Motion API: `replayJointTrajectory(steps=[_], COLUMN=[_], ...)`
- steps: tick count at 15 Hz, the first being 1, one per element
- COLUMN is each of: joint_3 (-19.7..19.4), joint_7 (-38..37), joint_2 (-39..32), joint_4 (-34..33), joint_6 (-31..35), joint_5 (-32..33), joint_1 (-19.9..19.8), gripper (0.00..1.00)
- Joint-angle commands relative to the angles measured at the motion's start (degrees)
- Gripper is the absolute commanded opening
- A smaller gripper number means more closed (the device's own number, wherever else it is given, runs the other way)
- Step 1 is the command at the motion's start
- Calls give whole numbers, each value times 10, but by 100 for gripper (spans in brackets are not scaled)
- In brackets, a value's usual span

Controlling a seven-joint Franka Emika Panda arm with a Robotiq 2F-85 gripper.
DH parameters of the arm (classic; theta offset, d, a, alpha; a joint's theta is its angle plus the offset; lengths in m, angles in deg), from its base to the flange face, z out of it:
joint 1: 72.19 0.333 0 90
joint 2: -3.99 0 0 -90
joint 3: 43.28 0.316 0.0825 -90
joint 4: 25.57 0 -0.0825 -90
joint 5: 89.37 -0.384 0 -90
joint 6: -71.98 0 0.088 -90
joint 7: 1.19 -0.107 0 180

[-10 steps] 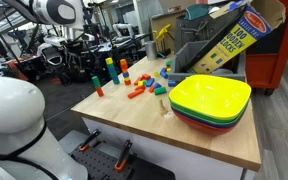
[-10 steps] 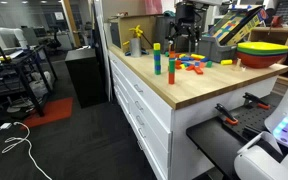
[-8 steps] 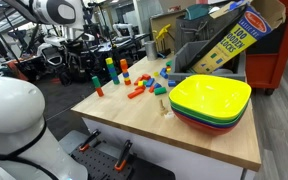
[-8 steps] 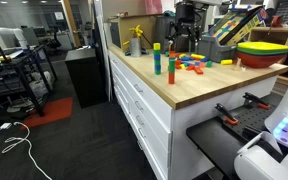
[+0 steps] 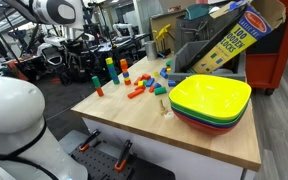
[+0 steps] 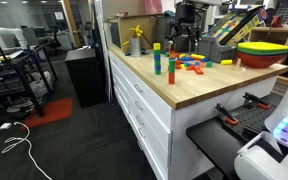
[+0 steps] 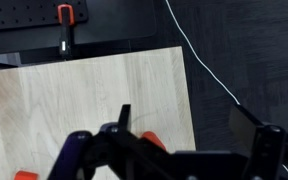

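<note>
We see the arm as large white rounded shells with a smooth surface, beside the near edge of the counter. Its joint, above the counter, is white with a dark ring. The hand over the counter is black and blocky. The white base carries a small blue light.

On the light wooden tabletop, small coloured wooden blocks lie scattered between upright block towers and a stack of bright plastic bowls. A cardboard block box leans behind the bowls. The black gripper hangs above the table, near the scattered blocks.
</note>
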Motion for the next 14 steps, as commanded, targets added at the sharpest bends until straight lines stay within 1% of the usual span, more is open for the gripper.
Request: replayJointTrajectory(steps=[1, 3, 5, 9, 14], joint_3=[-2, -10, -20, -44, -76], joint_7=[7, 14, 21, 40, 49], joint_2=[-3, -6, -9, -31, -78], joint_4=[-6, -9, -12, -25, -48], joint_6=[-8, -12, -16, -15, -5], joint_5=[13, 29, 57, 102, 100], joint_1=[-8, -18, -32, -59, -85], gripper=[100, 100, 100, 100, 100])
